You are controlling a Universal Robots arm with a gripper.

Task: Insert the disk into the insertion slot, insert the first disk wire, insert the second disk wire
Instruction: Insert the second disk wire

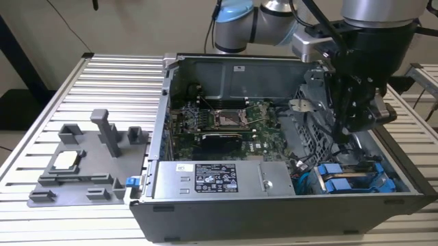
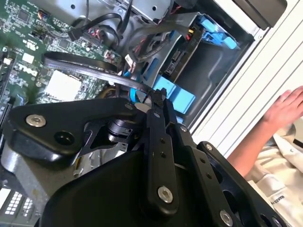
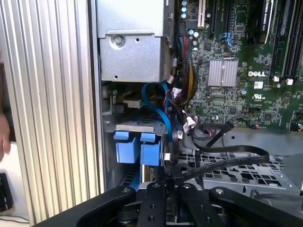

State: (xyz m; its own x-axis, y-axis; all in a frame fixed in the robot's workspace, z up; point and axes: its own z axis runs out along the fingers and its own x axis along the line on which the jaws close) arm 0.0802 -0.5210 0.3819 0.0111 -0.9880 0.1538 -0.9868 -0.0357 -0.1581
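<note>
Live: gripper up at about the height of the computer case's rim, clear of the disk.

I'm reading the fingers as pinched together on what looks like a dark wire plug, though it blends into the black links. The disk sits in the insertion slot of the perforated drive cage, and the plug is held some way above its blue carrier front. A blue cable loops up from there toward the motherboard. In the exterior view the silver power-supply box lies to the exterior view's left of the cage. In the second wrist view a person's hand shows beyond the case wall, over the ribbed table.
</note>
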